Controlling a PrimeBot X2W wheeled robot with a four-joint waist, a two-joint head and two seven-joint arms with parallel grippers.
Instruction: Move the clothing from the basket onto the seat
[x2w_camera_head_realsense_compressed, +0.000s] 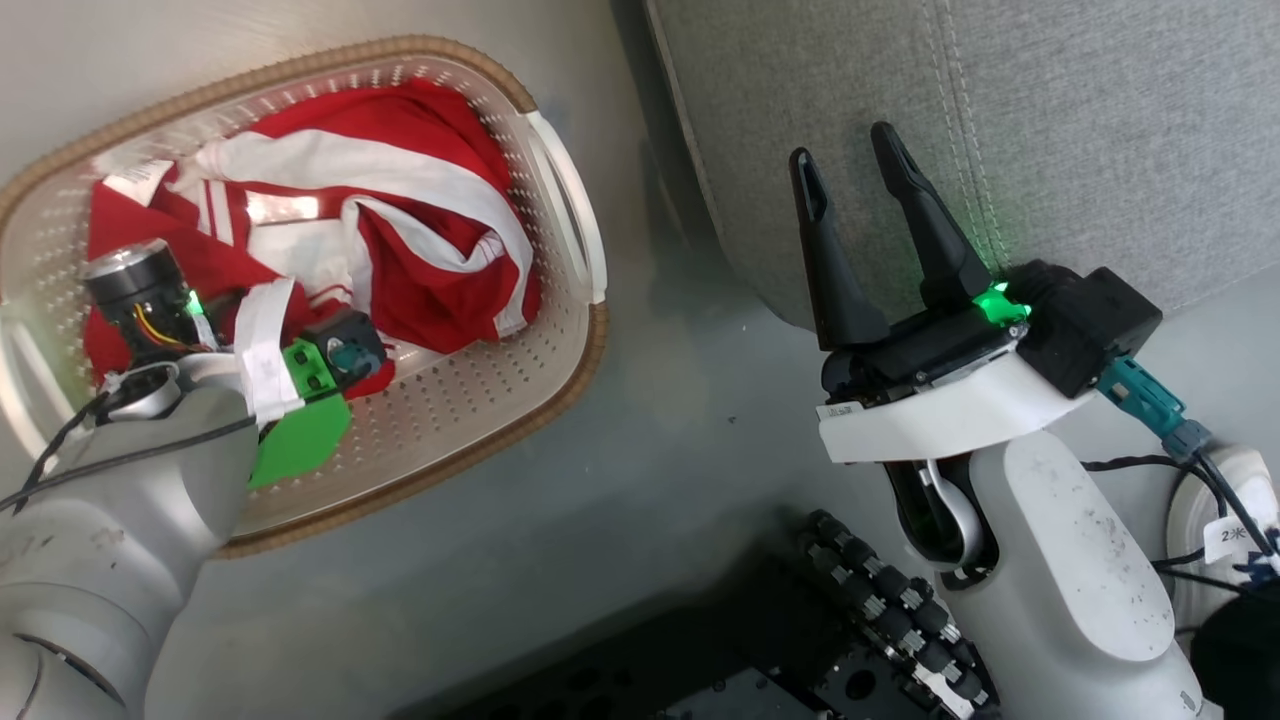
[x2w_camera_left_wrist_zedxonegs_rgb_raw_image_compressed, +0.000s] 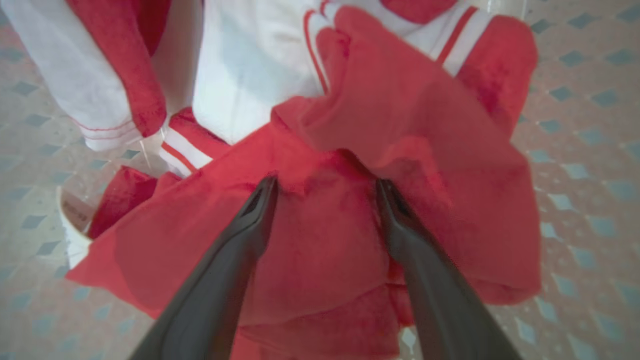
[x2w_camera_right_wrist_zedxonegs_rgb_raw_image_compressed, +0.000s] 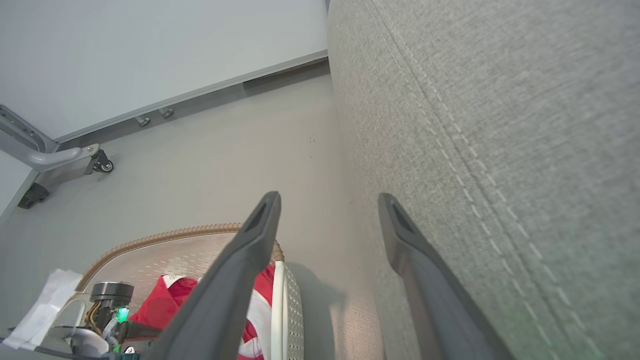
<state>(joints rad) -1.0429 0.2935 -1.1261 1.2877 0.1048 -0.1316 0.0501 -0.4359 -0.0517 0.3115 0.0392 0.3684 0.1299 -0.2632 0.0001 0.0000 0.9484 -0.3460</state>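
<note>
Found the left arm reaching in from the lower left of the head view, silver forearm bent steeply down, wrist low over the clothing (x2w_camera_head_realsense_compressed: 400, 230) inside the basket (x2w_camera_head_realsense_compressed: 470, 400). Caught the left gripper (x2w_camera_left_wrist_zedxonegs_rgb_raw_image_compressed: 326, 184) in its wrist view with the two long dark fingers spread apart, tips at a soft fold of red cloth bulging up between them, not pinched on it. Spotted crumpled red fabric, matte and slightly fuzzy, crossed by broad white bands and thin red stripes, heaped across the middle and far side of the basket. Noted the basket as cream plastic, rounded at the corners, walls and bottom dotted with small holes, rim brown and rope-like, a smooth white handle (x2w_camera_head_realsense_compressed: 588, 230) on the side nearest the seat (x2w_camera_head_realsense_compressed: 1050, 120). Found it standing on the smooth grey floor (x2w_camera_head_realsense_compressed: 600, 500), near the seat yet apart from it. Saw the right arm upright at the lower right, pale forearm under a black wrist block with a green light, right gripper (x2w_camera_head_realsense_compressed: 845, 150) pointing up over the seat's edge, fingers parted with nothing between them. Made out the seat as coarse light-grey weave with a rounded corner and a double row of pale stitching.
</note>
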